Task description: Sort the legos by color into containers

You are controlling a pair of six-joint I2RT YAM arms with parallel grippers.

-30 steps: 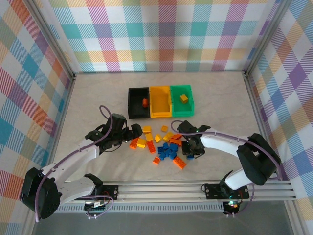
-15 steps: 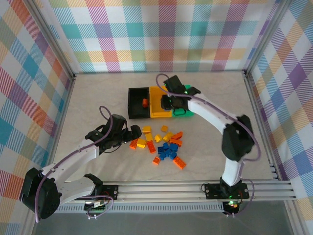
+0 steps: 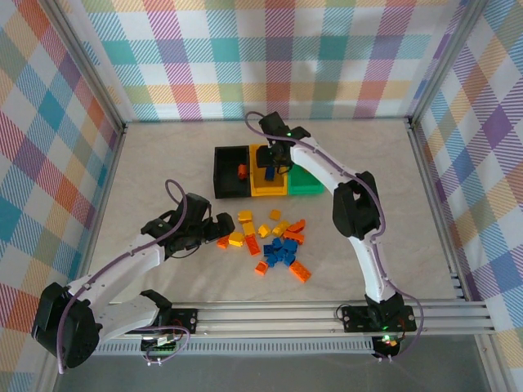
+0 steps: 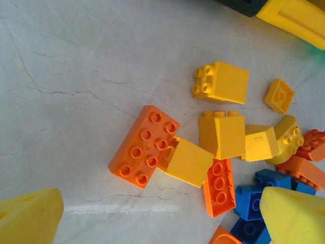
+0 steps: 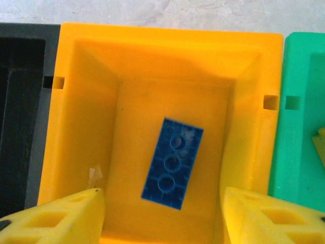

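Now the right gripper (image 5: 162,221) hangs over the yellow bin (image 5: 167,51), fingers spread and holding nothing. A blue brick (image 5: 172,162) sits underside-up inside it at centre frame. The left gripper (image 3: 219,229), fingers wide apart, sits left of the loose bricks (image 3: 274,242) mid-frame in the overhead view.

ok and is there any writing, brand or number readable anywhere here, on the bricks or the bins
No readable word, label, number or sign in these views.
On the studs of the orange brick, any embossed brand is too blurred to read.
The blue brick, yellow bin, black bin and green bin show plain plastic, nothing printed.
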